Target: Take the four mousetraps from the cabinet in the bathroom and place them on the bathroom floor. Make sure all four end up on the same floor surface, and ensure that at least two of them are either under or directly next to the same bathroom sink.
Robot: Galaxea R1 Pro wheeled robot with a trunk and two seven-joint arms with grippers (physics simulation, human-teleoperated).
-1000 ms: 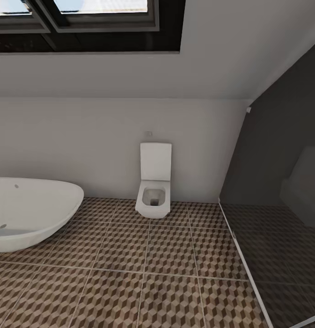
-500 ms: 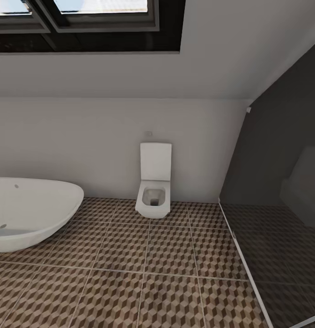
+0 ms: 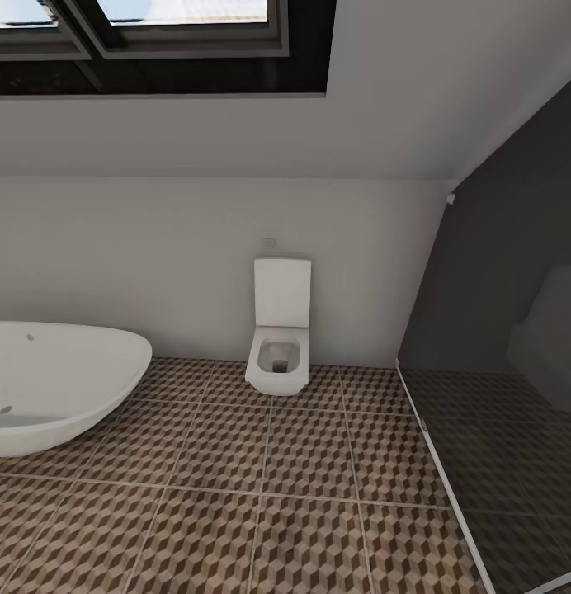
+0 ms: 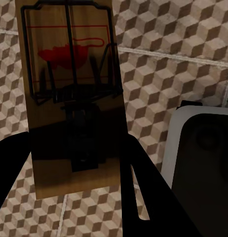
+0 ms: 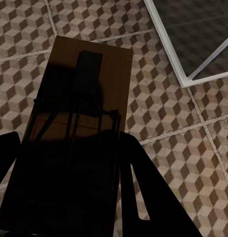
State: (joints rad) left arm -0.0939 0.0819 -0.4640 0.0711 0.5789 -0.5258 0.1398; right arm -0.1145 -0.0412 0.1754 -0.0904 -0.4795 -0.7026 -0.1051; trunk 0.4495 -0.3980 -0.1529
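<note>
In the left wrist view my left gripper [image 4: 74,153] is shut on a mousetrap [image 4: 69,98], a tan board with a dark wire frame and a red spot, held above the bathroom floor [image 4: 168,59]. My right gripper [image 5: 69,143] is shut on a second mousetrap [image 5: 89,98], which lies in shadow over the cube-patterned tiles [image 5: 158,98]. The head view looks across the bathroom floor [image 3: 261,495] towards the far wall. The cabinet and the sink are out of view.
A white oval bathtub [image 3: 54,388] stands at the left and a square white toilet [image 3: 279,334] at the far wall. A dark glass partition [image 3: 500,330] with a white floor rail [image 5: 180,74] closes the right side. A white-edged dark body [image 4: 203,158] sits beside the left gripper.
</note>
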